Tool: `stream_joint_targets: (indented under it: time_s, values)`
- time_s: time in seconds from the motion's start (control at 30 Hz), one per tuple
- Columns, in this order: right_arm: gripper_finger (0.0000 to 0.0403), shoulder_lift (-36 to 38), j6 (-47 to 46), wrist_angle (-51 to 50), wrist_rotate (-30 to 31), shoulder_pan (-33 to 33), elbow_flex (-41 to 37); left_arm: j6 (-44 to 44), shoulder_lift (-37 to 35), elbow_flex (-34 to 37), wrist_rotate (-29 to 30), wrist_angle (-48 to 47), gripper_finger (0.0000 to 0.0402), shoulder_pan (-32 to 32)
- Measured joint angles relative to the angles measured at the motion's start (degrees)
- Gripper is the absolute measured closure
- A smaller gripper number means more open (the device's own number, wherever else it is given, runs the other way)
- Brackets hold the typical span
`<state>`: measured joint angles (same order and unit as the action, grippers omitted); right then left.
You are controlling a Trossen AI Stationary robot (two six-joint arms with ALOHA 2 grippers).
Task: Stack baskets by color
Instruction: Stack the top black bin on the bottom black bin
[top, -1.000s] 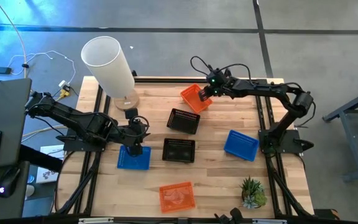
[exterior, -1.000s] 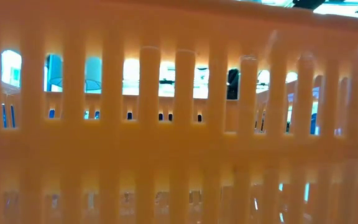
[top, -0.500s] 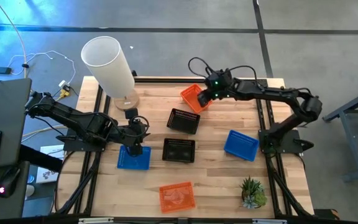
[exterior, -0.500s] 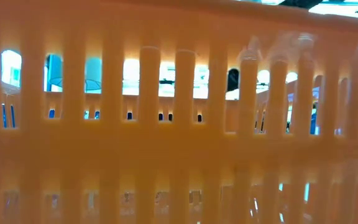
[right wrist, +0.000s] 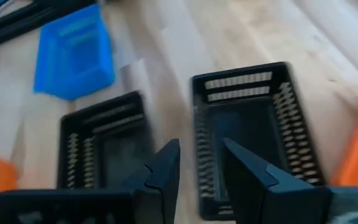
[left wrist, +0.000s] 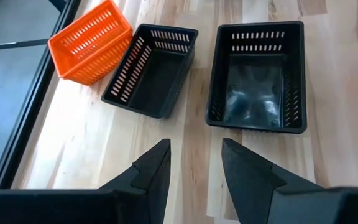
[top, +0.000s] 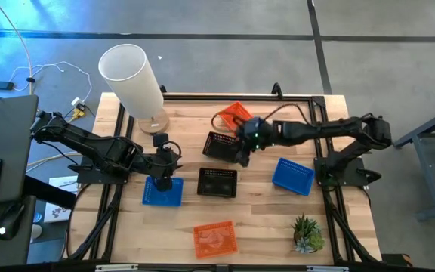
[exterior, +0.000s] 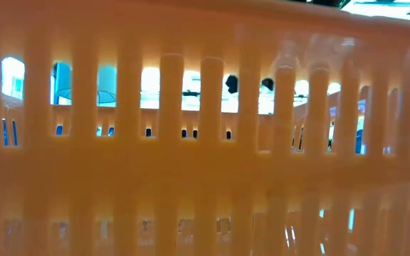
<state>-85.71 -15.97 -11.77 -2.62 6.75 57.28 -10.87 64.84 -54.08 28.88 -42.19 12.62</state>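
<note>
Two black baskets [top: 223, 146] [top: 217, 182] rest flat on the table's middle. An orange basket [top: 234, 115] sits near the far edge and another [top: 215, 239] near the front edge. One blue basket [top: 162, 191] lies at the left, another [top: 293, 175] at the right. My right gripper [top: 242, 153] [right wrist: 197, 165] hangs open just over the right end of the far black basket [right wrist: 247, 130], with nothing between its fingers. My left gripper [top: 165, 178] [left wrist: 194, 165] is open above the left blue basket, facing the black baskets [left wrist: 151, 68] [left wrist: 258, 78].
A tall white cylinder [top: 131, 75] stands at the far left corner, a small potted plant [top: 306, 234] at the near right. The front orange basket's slotted wall [exterior: 205, 142] fills the low view. Bare wood lies between the black baskets and the right blue basket.
My right gripper has swung from over the far orange basket toward the table's near edge and a little left, rolling as it went, and now stands by the far black basket. The orange basket has stayed on the table. The gap between its fingers looks unchanged.
</note>
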Motion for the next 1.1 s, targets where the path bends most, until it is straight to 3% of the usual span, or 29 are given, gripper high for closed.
stream_joint_targets:
  time_s: [0.2, 0.47, 0.67, 0.87, 1.1]
  values:
    - [0.03, 0.0, 0.1, -1.0, 4.3, -6.2, 0.0, 0.0, 0.0, 0.0, 0.0, 0.0, 0.0271, 0.0]
    - [0.0296, 0.0, 1.9, -1.7, 11.7, -8.8, 0.0, 0.0, 0.0, 0.0, 0.0, 0.0, 0.0271, 0.0]
    - [0.0264, -0.1, 3.9, 0.1, 11.9, -7.7, 0.0, -0.1, 0.0, 0.0, 0.0, 0.0, 0.0271, 0.0]
    - [0.0236, -0.1, 7.3, 9.3, 10.1, -3.9, 0.1, -0.1, 0.0, 0.0, 0.0, 0.0, 0.0271, 0.0]
    - [0.0234, -1.3, 12.8, 4.8, 8.1, 1.4, 6.6, -0.1, 0.0, 0.0, 0.0, 0.0, 0.0271, 0.0]
